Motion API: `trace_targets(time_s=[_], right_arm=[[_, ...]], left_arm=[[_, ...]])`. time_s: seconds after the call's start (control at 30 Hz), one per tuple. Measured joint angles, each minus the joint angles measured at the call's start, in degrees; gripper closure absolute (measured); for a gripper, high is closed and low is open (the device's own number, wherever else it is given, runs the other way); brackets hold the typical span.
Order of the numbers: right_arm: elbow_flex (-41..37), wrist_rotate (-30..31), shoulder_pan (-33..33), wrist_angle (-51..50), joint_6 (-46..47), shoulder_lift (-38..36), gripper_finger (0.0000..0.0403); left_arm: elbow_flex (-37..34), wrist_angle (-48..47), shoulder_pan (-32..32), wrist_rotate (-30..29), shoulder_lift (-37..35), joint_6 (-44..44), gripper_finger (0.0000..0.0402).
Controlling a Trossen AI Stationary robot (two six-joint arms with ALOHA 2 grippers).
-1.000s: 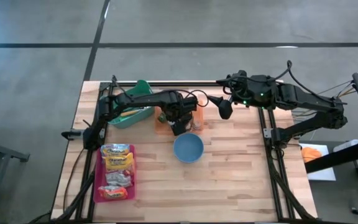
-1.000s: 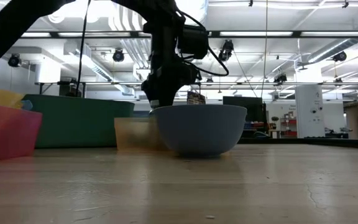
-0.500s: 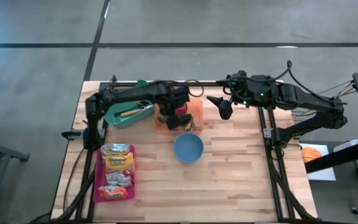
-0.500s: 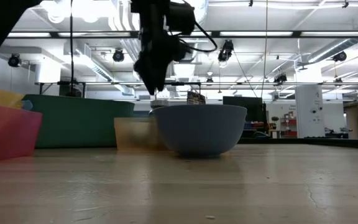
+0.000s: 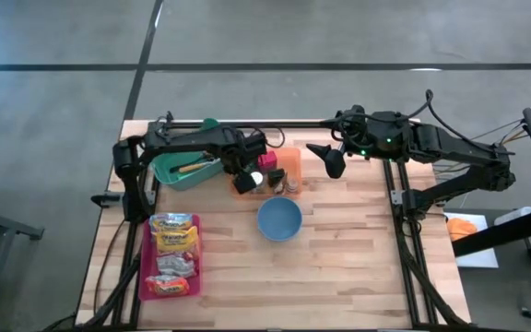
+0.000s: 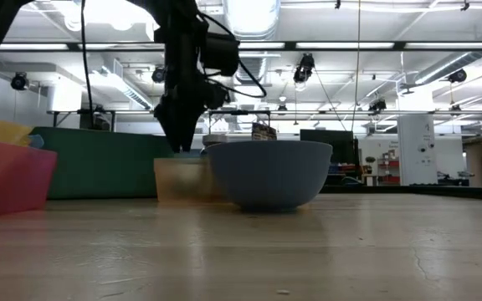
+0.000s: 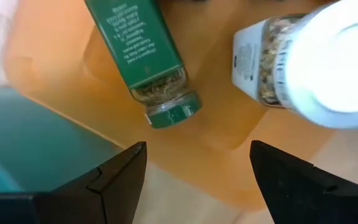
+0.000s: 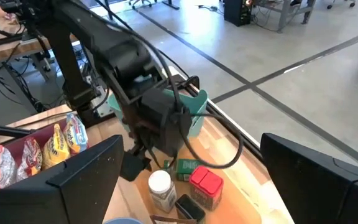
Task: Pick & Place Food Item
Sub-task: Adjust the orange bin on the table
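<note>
My left gripper [image 5: 243,181] hangs over the orange tray [image 7: 229,130] at the table's back, fingers spread and holding nothing. Straight below lie a green spice jar [image 7: 145,59] on its side and, just beside it, a white-capped jar [image 7: 309,68] of mixed grains. Which one I'm meant to take, I cannot tell. The right wrist view shows a red box [image 8: 206,186] and a dark packet in the same tray, all crowded together.

Risks as I judge them:
- The jars lie close, so coming down off-centre could put a finger on top of one, or nudge the round one into rolling away.
- The green jar lies slanted to my fingers; closing without turning could squeeze it out sideways.
- Fingers may catch the tray floor or wall and drag the light tray toward the green bin [image 5: 187,167] next to it.
- The blue bowl [image 5: 279,219] sits near the tray, likely the drop spot; a loose grip could lose the jar on the way.

My right gripper [image 5: 333,162] waits spread wide, empty, above the table's back right, apart from the tray.
</note>
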Motion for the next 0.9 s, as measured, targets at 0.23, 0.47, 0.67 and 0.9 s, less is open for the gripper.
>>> trace_targets(time_s=[0.23,0.47,0.67,0.9], right_arm=[[0.0,-0.1,0.0,0.1,0.5,0.0,0.0027],[0.0,-0.1,0.0,0.1,1.5,0.0,0.0027],[0.0,-0.1,0.0,0.5,1.5,0.0,0.0027],[0.0,-0.1,0.0,0.8,1.5,0.0,0.0027]], left_arm=[[-3.9,6.4,0.3,-0.8,0.0,-1.0,0.0113],[-6.9,11.9,0.5,-1.4,-0.1,-0.8,0.0113],[-8.2,12.7,0.6,-3.2,-0.1,-0.3,0.0113],[-8.0,11.0,1.3,-3.2,0.1,-0.4,0.0113]])
